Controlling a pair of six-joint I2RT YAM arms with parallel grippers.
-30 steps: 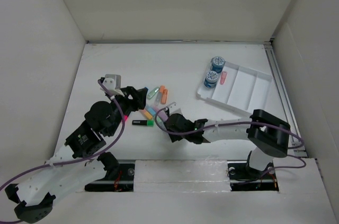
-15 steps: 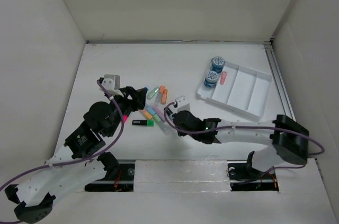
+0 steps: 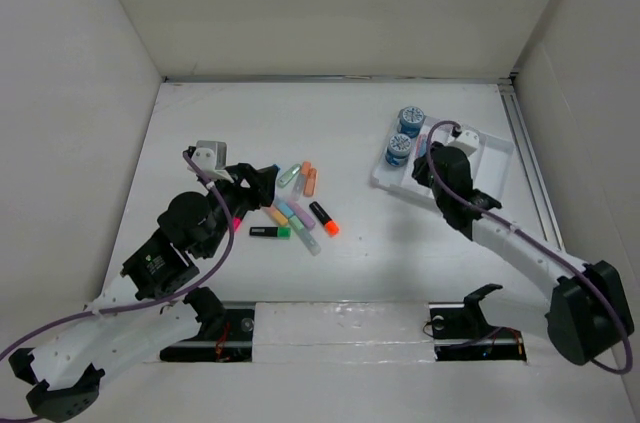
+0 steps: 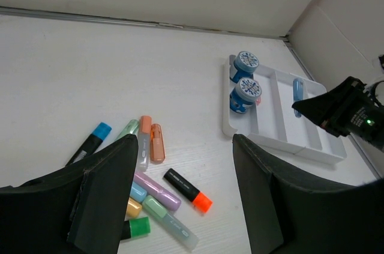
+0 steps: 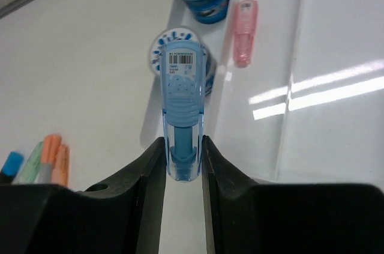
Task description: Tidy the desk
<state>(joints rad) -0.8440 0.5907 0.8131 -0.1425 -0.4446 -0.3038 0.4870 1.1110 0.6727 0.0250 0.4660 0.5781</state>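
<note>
The desk (image 3: 360, 123) is a white tabletop. My right gripper (image 5: 183, 146) is shut on a translucent blue tube (image 5: 183, 86) with a barcode label. It holds the tube above the left compartment of the white tray (image 5: 336, 56). In the top view this gripper (image 3: 430, 165) is over the tray's left end (image 3: 470, 198). My left gripper (image 4: 180, 146) is open and empty above a loose cluster of highlighters (image 4: 150, 191), which also show in the top view (image 3: 295, 208), with this gripper (image 3: 262, 183) at their left.
Two round blue-lidded pots (image 3: 411, 120) (image 3: 400, 148) stand at the tray's left end, with a pink tube (image 5: 244, 23) beside them. A black highlighter with an orange cap (image 3: 323, 218) lies right of the cluster. A black one with a green cap (image 3: 270, 232) lies at the front.
My right arm has swung from the highlighter cluster at the centre to the tray at the right, carrying the blue tube. The left arm has not moved.
</note>
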